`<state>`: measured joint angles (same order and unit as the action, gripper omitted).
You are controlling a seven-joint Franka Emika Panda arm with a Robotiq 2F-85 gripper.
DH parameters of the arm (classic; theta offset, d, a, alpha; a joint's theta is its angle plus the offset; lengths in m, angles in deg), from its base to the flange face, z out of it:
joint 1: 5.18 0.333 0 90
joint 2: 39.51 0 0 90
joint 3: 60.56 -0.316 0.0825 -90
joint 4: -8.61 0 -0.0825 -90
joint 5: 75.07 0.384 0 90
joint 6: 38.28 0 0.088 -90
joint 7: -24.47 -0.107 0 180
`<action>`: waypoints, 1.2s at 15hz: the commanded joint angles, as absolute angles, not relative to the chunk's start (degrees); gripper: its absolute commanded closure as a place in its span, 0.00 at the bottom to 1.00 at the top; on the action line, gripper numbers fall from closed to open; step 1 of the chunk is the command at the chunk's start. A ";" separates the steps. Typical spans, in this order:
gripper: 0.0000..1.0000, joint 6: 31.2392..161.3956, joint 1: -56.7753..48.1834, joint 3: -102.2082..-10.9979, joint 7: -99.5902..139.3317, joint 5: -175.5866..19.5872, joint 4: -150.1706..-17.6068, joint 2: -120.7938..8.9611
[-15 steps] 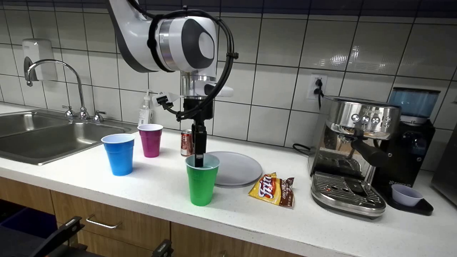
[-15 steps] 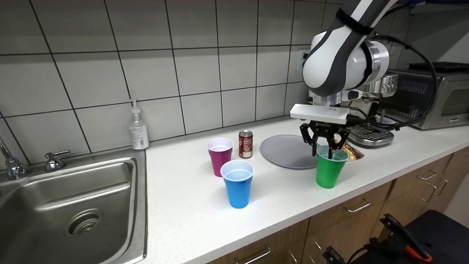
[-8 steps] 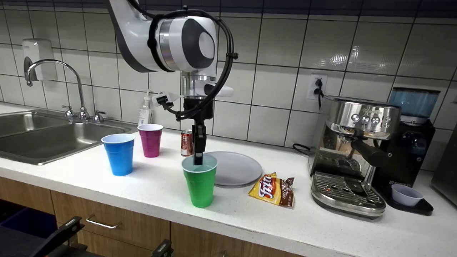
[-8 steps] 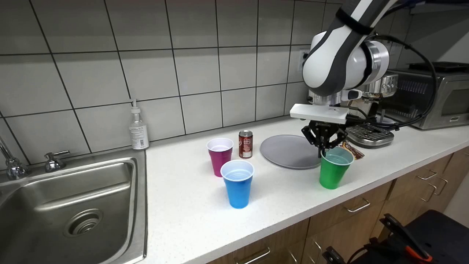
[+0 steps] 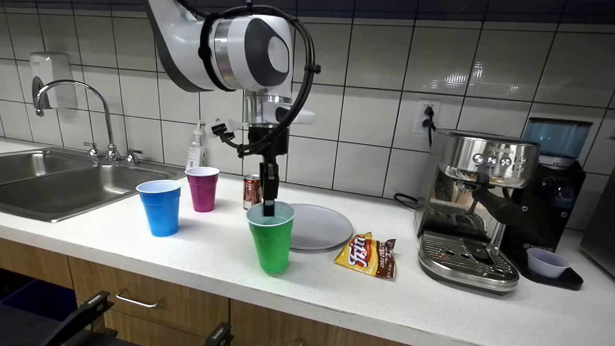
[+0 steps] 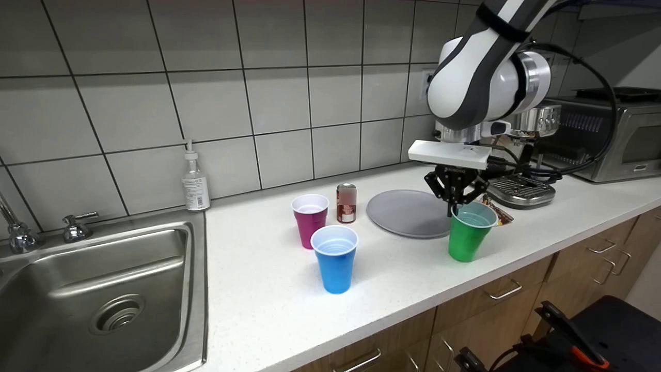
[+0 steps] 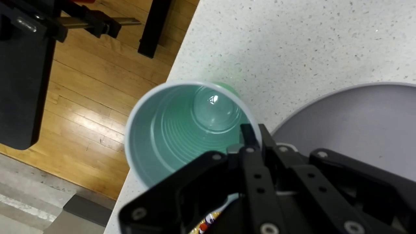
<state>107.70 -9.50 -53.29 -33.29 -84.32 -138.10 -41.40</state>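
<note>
You have your gripper (image 7: 257,131) clamped on the rim of the green cup (image 5: 273,247), one of its straight black fingers (image 7: 249,136) inside the wall and one outside, on the side towards the plate (image 5: 322,228). The cup is thin, smooth plastic, round and tapering to a narrower base, with a pale lip and pale inner wall; in the wrist view you can see fine ridges ringing it down to a glossy, circular bottom. It is just below your fingertips, slightly tilted, its mouth leaning away from them. You cannot tell whether its base touches the counter (image 7: 292,42), a hard white slab flecked with grey specks.

Just beside your gripper, on the outer finger's side, lies the plate, a flat, matte grey disc. Near your gripper on the coffee machine (image 5: 454,206) side you have the snack bag (image 5: 367,255), a crinkled yellow-and-brown packet; farther that way stands the machine, boxy and polished metal. On the sink (image 6: 197,289) side of your gripper you see the blue cup (image 6: 334,266) and the purple cup (image 6: 311,223), both upright, tapered and white-rimmed, and the red can (image 6: 346,204), a metal cylinder nearer than your gripper to the glossy tiled wall (image 5: 365,120).
</note>
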 commanded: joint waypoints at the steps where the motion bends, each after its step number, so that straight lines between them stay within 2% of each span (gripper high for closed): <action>1: 0.99 106.14 -9.64 -53.69 -34.36 -85.61 -138.34 -37.87; 18: 0.99 105.72 -8.91 -55.77 -32.03 -79.70 -125.93 -44.11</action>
<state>107.66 -9.33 -55.29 -33.18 -81.74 -130.56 -41.21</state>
